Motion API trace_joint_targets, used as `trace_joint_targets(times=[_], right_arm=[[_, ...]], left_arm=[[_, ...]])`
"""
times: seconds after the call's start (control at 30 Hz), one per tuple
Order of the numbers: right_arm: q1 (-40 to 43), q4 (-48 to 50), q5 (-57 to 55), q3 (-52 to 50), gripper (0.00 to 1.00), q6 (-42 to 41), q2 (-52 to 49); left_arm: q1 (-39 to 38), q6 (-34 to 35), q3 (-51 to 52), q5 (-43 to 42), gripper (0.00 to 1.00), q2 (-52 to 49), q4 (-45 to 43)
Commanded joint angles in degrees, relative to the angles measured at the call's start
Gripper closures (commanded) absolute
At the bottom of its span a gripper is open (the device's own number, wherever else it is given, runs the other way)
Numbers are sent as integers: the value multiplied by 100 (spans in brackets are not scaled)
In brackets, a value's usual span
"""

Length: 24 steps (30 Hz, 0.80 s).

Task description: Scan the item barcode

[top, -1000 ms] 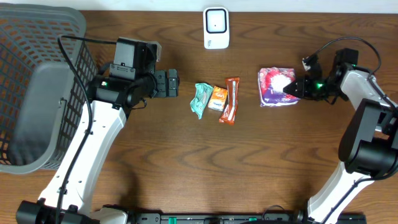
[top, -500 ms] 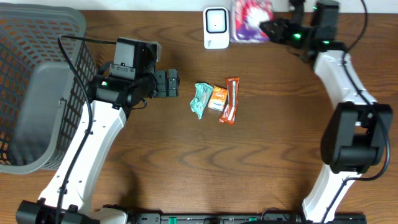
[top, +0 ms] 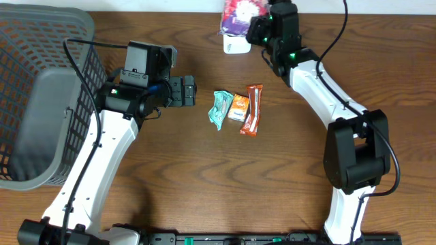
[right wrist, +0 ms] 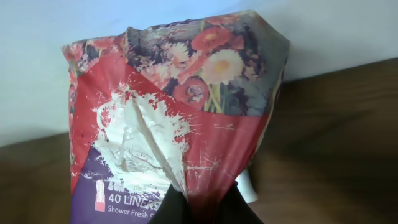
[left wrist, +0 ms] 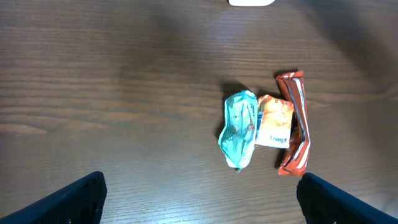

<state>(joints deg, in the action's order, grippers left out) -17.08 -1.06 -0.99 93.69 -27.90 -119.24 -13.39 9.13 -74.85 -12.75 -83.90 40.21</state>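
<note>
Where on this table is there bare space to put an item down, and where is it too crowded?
Free: the wood in front of the three snacks, between the arms; also the far right, beyond the right arm. Crowded: at the scanner, where the right hand holds the floral packet, and around the snacks.

The table (top: 204,177) is dark, matt grained wood; the floral pack (right wrist: 180,106) is crinkled glossy plastic film (print scuffed white); the basket (top: 20,61) is matt grey plastic mesh.
</note>
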Motion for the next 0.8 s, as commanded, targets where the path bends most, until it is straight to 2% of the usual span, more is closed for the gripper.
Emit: trace_joint_targets(times=[0.0,0.23,0.37,0.47,0.53,0.6,0.63,0.67,0.7,0.73,0.77], right_arm=[[492,-372,-1005,72,99,389,168],[2144,-1937,-881,68,99,-514,382],[2879,-2586,-835,55,99,-573,382],[3399,-2719,-833,22,99,-638,382],[3707,-2708,-833,-11,99,-1056,380],[3954,-2697,-776,-81,98,-2094,380],[4103,-2662,-645,-153,99,-3062,378],[4197,-2393,-411,-256,89,-3877,363],[4218,-2048,-225,-332,78,-3974,337],[4216,-1484,90,-420,66,-3775,291],[4205,-935,490,-474,58,-3405,238]], left_arm=[[20,-33,-28,35,2,-2,9],[20,-33,-28,35,2,-2,9],[20,-33,-28,35,2,-2,9],[20,-33,-28,35,2,-2,9],[20,-33,-28,35,2,-2,9],[20,-33,-28,35,2,-2,9],[20,-33,-28,35,2,-2,9],[20,-33,-28,35,2,-2,9],[20,-33,-28,35,2,-2,9],[20,-33,-28,35,2,-2,9],[20,-33,-28,35,2,-2,9]])
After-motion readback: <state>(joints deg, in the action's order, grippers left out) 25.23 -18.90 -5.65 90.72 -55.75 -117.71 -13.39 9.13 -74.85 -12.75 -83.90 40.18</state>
